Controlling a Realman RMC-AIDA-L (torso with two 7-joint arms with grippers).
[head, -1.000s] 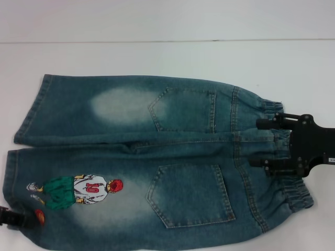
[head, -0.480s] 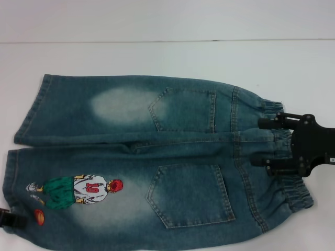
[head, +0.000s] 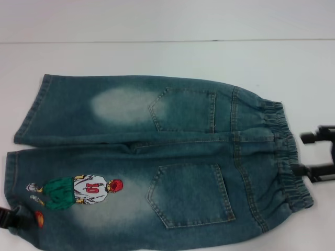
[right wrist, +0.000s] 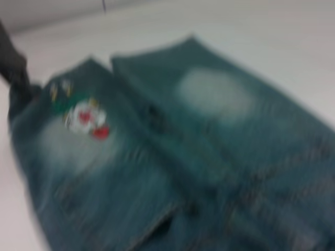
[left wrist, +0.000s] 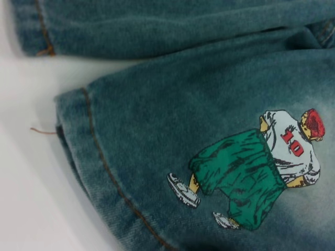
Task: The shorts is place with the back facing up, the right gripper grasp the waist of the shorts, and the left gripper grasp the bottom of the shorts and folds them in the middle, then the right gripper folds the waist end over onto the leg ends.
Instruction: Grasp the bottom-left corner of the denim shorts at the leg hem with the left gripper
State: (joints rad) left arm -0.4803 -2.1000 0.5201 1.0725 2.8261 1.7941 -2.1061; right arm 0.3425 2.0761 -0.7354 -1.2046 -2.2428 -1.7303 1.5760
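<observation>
The shorts (head: 157, 157) lie flat on the white table, back pockets up. The ruffled waist (head: 285, 151) is at the right and the two leg hems (head: 13, 172) at the left. My right gripper (head: 302, 153) stands open just right of the waist, its fingers apart and off the cloth. Only a black tip of my left gripper (head: 9, 218) shows, at the near leg's hem beside the red-orange patch (head: 38, 218). The left wrist view shows that hem (left wrist: 89, 151) and the cartoon figure (left wrist: 256, 172) close up. The right wrist view looks along the shorts (right wrist: 183, 157) toward the leg ends.
The white table (head: 167, 57) runs on behind the shorts to a back edge line (head: 167, 41). A loose orange thread (left wrist: 42, 130) sticks out from the near hem. Bare table shows at the right of the waist.
My right gripper has drawn back to the right, off the waistband, and now sits at the picture's edge. The left gripper has barely shifted at the near hem. The shorts lie as before.
</observation>
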